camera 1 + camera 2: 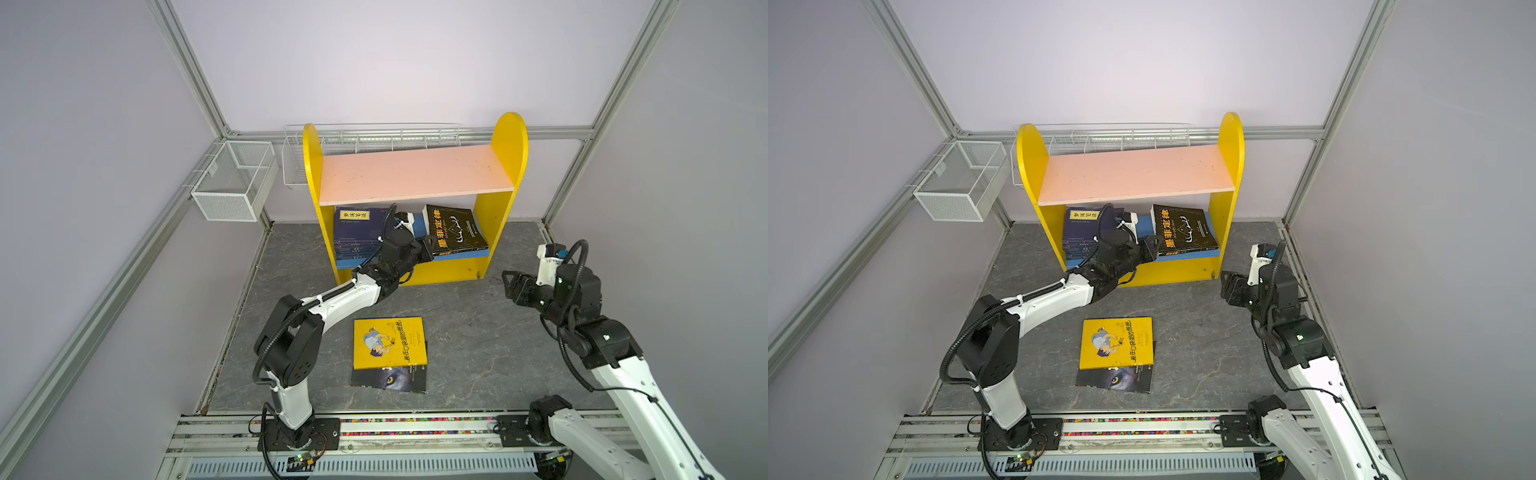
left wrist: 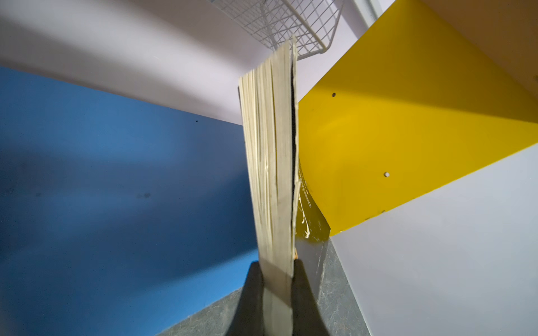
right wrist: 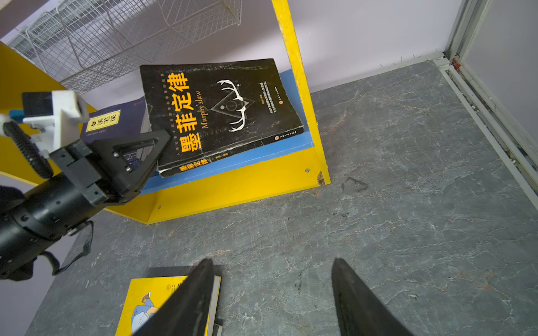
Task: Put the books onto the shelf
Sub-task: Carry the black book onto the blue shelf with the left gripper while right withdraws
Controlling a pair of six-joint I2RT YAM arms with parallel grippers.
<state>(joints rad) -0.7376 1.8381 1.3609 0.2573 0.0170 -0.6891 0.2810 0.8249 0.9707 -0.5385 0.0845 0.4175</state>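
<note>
Left gripper (image 2: 277, 270) clamps book (image 2: 270, 145), seemingly beside panel (image 2: 407, 131).

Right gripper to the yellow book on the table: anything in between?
Nothing visible. Only bare table lies between the open right gripper and the yellow book, which lies on top of the wolf-eye book. The left gripper is away at the shelf, shut on the black book.

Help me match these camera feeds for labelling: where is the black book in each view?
Both top views: black book on the blue board, right end.
Left wrist: edge-on, pages showing, clamped by the left gripper.
Right wrist: cover up, beside the shelf's yellow panel.
Shared landmark: that yellow panel, in all four.
</note>
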